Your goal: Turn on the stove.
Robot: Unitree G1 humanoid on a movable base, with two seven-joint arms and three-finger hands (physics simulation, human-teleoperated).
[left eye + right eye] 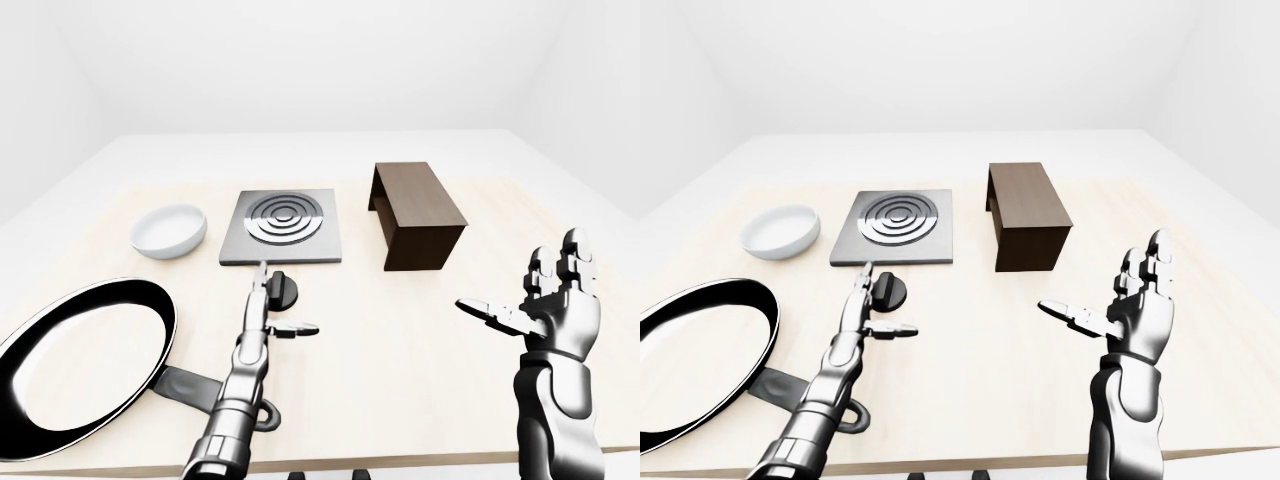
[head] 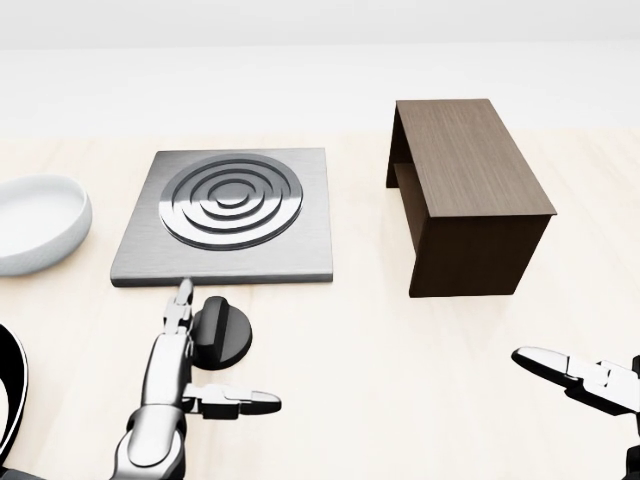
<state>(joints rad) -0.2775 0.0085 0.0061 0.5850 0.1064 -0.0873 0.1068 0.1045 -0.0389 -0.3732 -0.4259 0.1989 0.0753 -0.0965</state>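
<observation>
The stove (image 2: 225, 215) is a silver square plate with concentric rings, left of centre in the head view. Its black knob (image 2: 222, 332) sits on the table just below the plate's lower edge. My left hand (image 2: 228, 348) is open. Its long fingers (image 2: 178, 310) lie along the knob's left side, pointing up at the plate. The thumb (image 2: 245, 403) sticks out to the right below the knob, clear of it. My right hand (image 1: 515, 275) is open, palm upright, held above the table at the right, far from the stove.
A dark wooden open-sided box (image 2: 465, 190) stands right of the stove. A white bowl (image 2: 35, 220) sits left of it. A black frying pan (image 1: 85, 360) lies at the lower left, its handle by my left forearm. The table's near edge (image 1: 400, 465) runs along the bottom.
</observation>
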